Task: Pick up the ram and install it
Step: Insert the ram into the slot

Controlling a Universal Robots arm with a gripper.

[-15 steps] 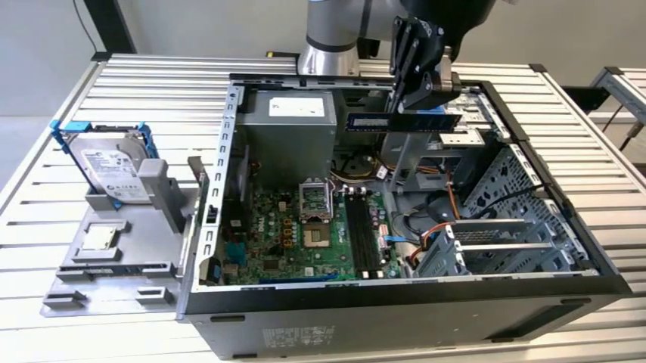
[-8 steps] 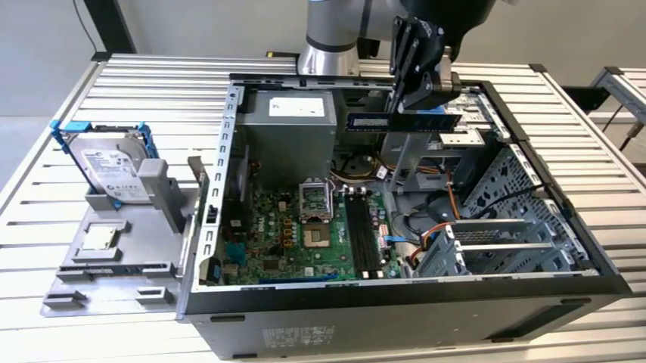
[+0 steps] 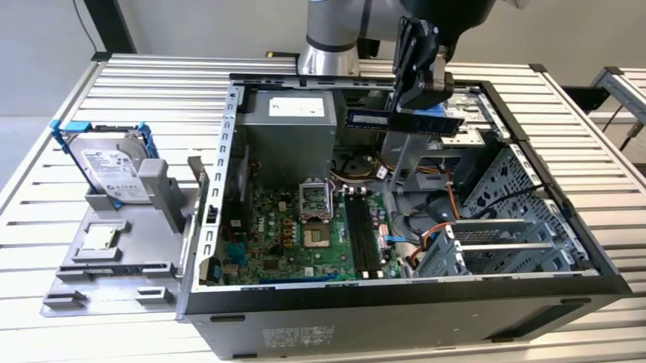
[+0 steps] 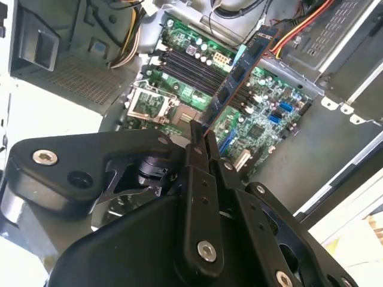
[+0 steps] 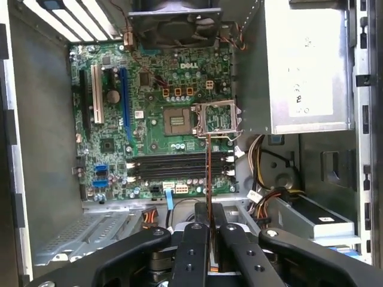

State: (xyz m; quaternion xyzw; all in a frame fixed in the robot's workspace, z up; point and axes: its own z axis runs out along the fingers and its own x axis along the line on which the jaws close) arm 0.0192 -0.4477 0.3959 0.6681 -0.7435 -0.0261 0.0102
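We see 1 gripper (image 3: pixel 420 106) clamped on 1 ram (image 3: pixel 370 119), level over the case (image 3: pixel 404 302), its long axis across the exterior view; 4 black slots (image 5: pixel 179 169) below.

White lettering (image 5: pixel 190 64) on motherboard (image 5: pixel 149 128)

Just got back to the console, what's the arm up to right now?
The arm's pincer is shut on the ram and holds it in the air over the open computer case. In both wrist views the stick hangs above the motherboard, over the black memory slots but clear of them, and the slots look empty. The hard drive in its blue frame sits outside the case, on the exterior view's left.
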